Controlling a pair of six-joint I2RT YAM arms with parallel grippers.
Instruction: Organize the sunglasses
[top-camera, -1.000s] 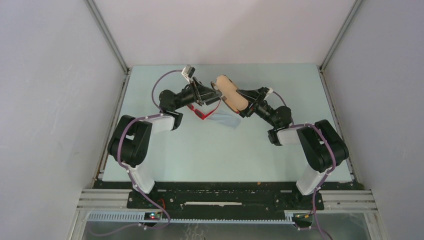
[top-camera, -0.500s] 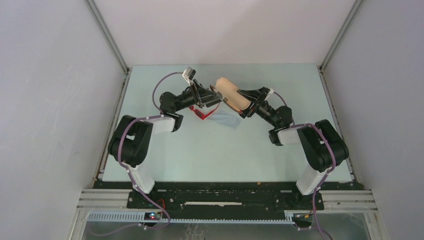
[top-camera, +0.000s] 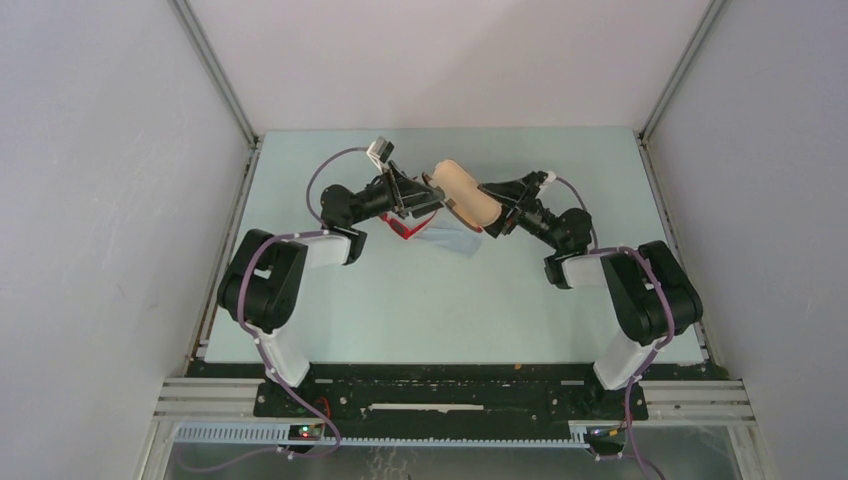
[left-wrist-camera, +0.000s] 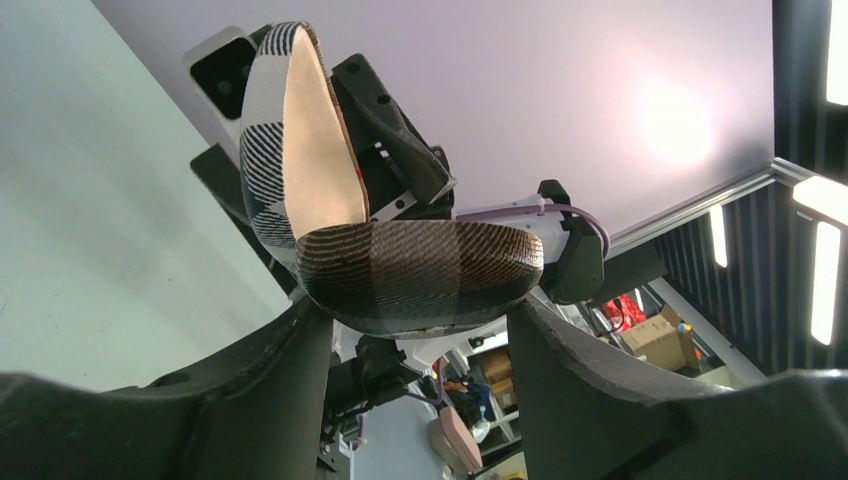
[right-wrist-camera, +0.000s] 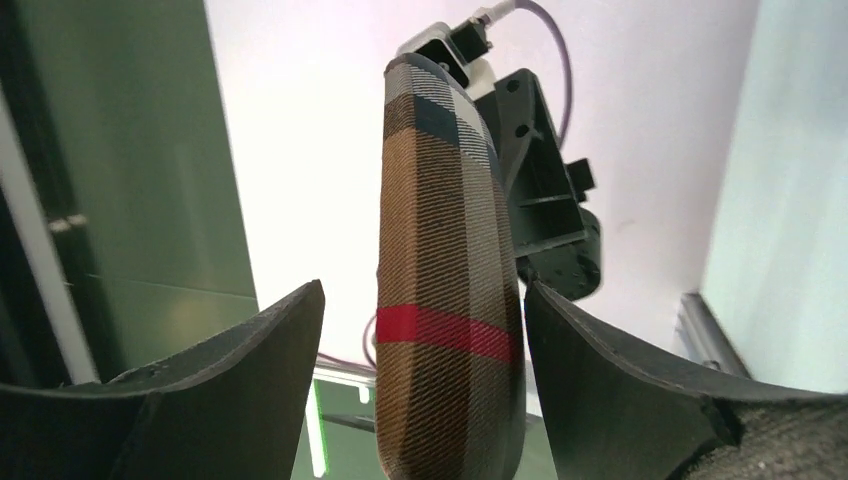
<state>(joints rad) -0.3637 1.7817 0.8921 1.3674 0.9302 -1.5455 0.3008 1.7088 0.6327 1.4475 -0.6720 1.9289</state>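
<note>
The brown plaid case (top-camera: 462, 190) hangs open above the table's far middle, tan lining showing. My left gripper (top-camera: 425, 196) is shut on one half of it; in the left wrist view (left-wrist-camera: 420, 312) both fingers press the case (left-wrist-camera: 420, 275). My right gripper (top-camera: 488, 208) is open around the other end. In the right wrist view (right-wrist-camera: 422, 292) the case (right-wrist-camera: 445, 300) touches the right finger, with a gap at the left one. The red sunglasses (top-camera: 403, 229) lie on the table under the left gripper, partly hidden.
A pale blue cloth (top-camera: 452, 241) lies on the table just right of the sunglasses, below the case. The table's side rails (top-camera: 245, 200) and white walls close in the workspace on the left, right and back.
My left gripper has stayed almost still, against the case. The case has shifted slightly and the right forearm has swung a little to the right. Sunglasses and cloth have not moved.
</note>
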